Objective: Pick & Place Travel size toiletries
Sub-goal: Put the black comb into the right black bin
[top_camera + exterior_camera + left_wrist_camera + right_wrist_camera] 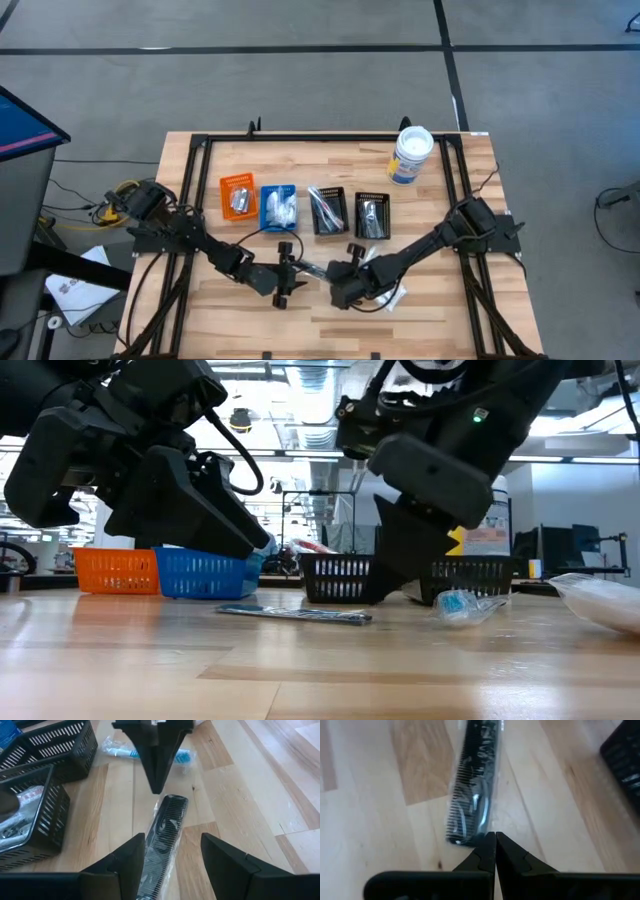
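Between the two grippers at 6 o'clock on the table (200, 310), the wrapped comb (164, 840) is lying flat, left gripper (172, 857) straddling it half-open, right gripper (495, 842) pinched shut and just above its end, risking nudging it askew

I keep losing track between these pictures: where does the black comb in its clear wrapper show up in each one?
High view: black comb in clear wrapper on the table between both grippers.
Low view: flat on the wood, before the black slotted bin.
Left wrist view: between the left gripper fingers.
Right wrist view: ahead of the shut right gripper.
Shared landmark: the black slotted bin.
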